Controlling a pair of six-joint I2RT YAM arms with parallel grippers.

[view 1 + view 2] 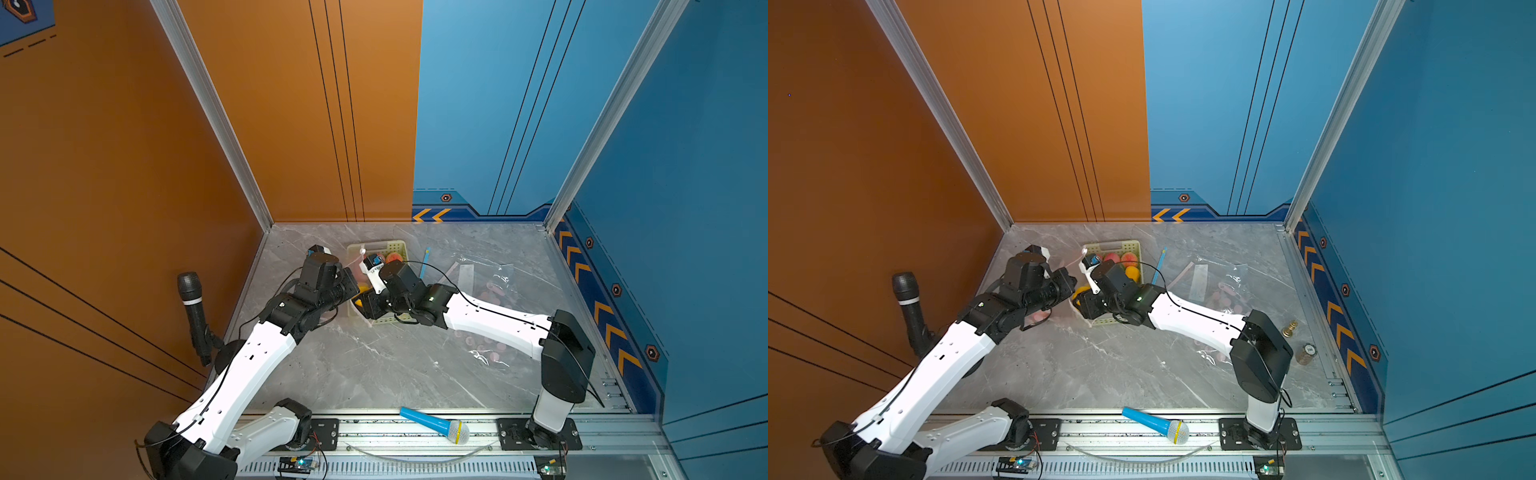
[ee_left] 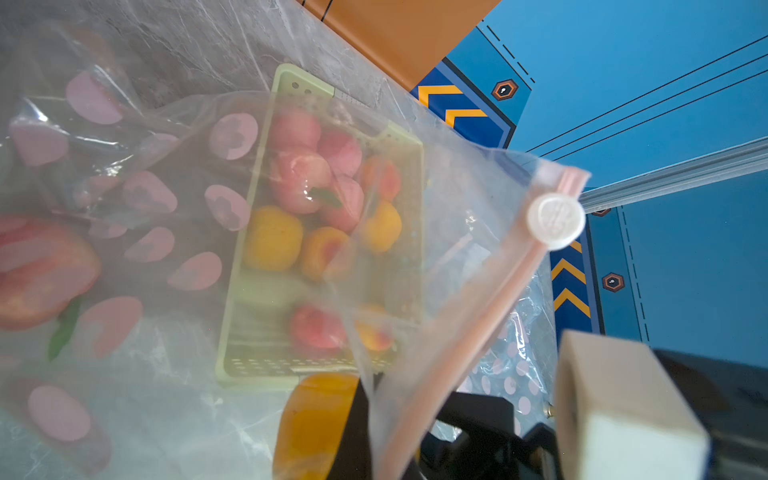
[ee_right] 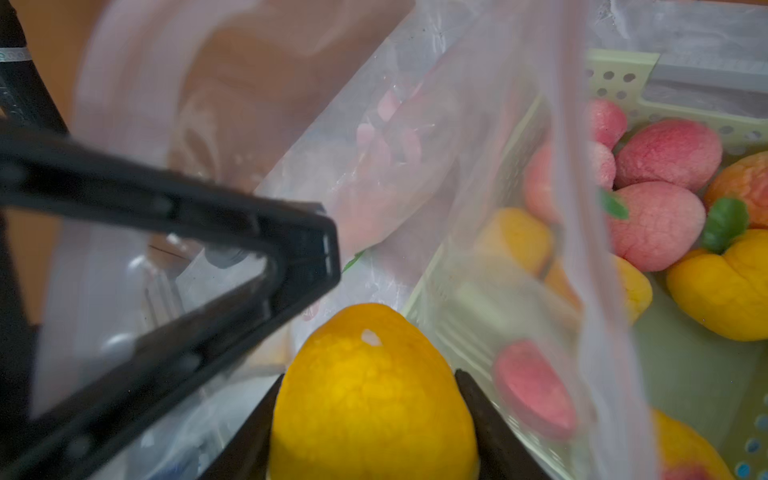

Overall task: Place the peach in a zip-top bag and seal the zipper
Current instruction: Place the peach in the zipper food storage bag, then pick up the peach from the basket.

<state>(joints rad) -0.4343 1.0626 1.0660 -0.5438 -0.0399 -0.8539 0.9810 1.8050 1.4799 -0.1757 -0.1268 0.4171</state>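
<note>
On zip slider: embossed mark, illeg.

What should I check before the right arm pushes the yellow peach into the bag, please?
1. Grip: the right gripper clamps the yellow peach from both sides: ok.
2. Hold: the left gripper is shut on the zip-top bag and holds it lifted: ok.
3. The slider sits at the end of the zipper track: ok.
4. Mouth open: the bag's lips stand apart on either side of the peach in the right wrist view: ok.
5. Mouth wide enough for the peach to pass: cannot tell.
6. Peach fully past the zipper track: cannot tell.
</note>
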